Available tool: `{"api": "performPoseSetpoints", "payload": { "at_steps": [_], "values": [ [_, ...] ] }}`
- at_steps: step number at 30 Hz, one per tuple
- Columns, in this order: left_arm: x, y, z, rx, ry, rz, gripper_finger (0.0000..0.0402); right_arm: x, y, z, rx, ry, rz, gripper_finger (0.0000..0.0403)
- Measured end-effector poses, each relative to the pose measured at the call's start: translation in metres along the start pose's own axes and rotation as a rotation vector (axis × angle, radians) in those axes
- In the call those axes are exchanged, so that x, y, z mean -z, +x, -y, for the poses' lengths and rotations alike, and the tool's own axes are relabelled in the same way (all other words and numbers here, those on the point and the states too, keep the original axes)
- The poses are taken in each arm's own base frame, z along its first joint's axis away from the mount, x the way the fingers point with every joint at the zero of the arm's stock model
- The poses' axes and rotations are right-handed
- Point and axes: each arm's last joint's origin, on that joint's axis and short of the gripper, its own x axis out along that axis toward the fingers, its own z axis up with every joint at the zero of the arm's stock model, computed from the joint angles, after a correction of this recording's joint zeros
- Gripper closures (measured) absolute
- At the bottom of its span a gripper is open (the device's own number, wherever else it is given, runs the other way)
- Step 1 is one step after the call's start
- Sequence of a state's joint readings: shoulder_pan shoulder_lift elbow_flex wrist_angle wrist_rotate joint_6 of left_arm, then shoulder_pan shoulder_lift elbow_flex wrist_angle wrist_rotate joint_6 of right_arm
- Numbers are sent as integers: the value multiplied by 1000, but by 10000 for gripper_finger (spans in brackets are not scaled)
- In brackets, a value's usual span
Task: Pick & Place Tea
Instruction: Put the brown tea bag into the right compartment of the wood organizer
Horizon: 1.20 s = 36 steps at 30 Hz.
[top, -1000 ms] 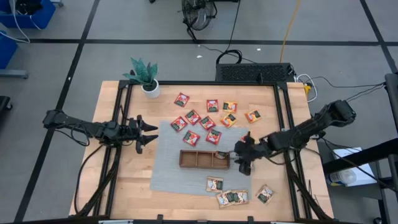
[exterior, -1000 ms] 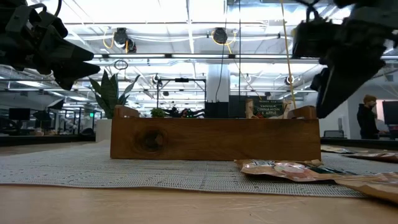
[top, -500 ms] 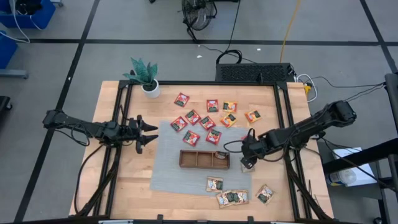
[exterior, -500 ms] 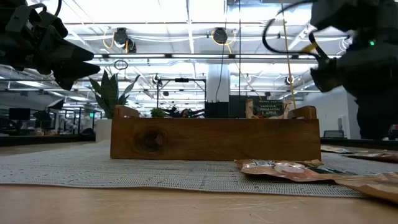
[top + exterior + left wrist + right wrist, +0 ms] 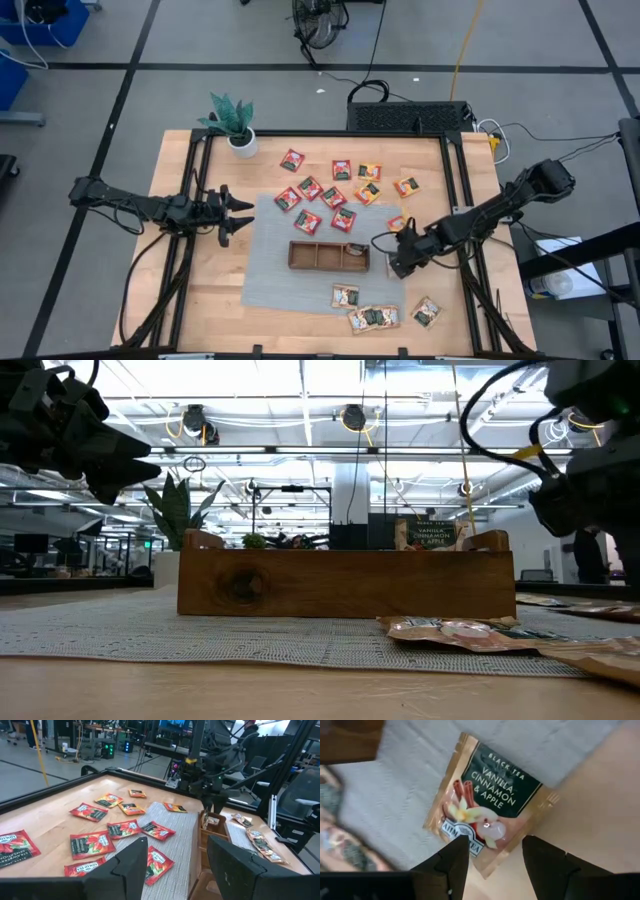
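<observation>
The wooden table [image 5: 200, 290] carries a grey mat [image 5: 275, 275] under the tray [image 5: 328, 256], scattered tea sachets [image 5: 322, 192], apparently unheld, and both open, empty grippers: left gripper [image 5: 243, 215], right gripper [image 5: 393, 268].

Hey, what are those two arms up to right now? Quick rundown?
Left gripper open, waiting at the mat's left edge. Right gripper open above a vanilla tea sachet, not holding it. One sachet in the tray. Nothing in the way.

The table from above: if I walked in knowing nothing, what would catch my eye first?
Probably the scatter of red tea sachets across the far middle of the table, beyond a wooden tray on a grey mat. Next, the right gripper, open just right of the tray, above a vanilla, cinnamon and apple sachet. The left gripper hangs open at the mat's left edge.
</observation>
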<state>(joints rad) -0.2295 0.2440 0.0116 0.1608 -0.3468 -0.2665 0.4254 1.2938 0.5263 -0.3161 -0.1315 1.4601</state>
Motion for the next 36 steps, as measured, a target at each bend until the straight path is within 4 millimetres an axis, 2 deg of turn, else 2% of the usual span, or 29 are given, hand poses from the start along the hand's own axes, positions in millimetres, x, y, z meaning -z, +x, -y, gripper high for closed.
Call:
{"api": "performPoseSetpoints", "payload": {
  "at_steps": [4, 15, 21, 25, 30, 36],
  "values": [
    [0, 0, 0, 0, 0, 0, 197, 2, 3, -2, -60, -2, 19, 231],
    [0, 0, 0, 0, 0, 0, 197, 0, 2, -1, -52, -81, 100, 246],
    [0, 0, 0, 0, 0, 0, 197, -3, -3, 0, -34, -184, 224, 285],
    [0, 0, 0, 1, 0, -1, 197, -3, -18, -15, -102, -311, 309, 317],
    [0, 0, 0, 0, 0, 0, 197, 7, -44, -33, -182, -470, 480, 348],
    [0, 0, 0, 0, 0, 0, 197, 14, -61, -28, -174, -499, 598, 373]
  ]
}}
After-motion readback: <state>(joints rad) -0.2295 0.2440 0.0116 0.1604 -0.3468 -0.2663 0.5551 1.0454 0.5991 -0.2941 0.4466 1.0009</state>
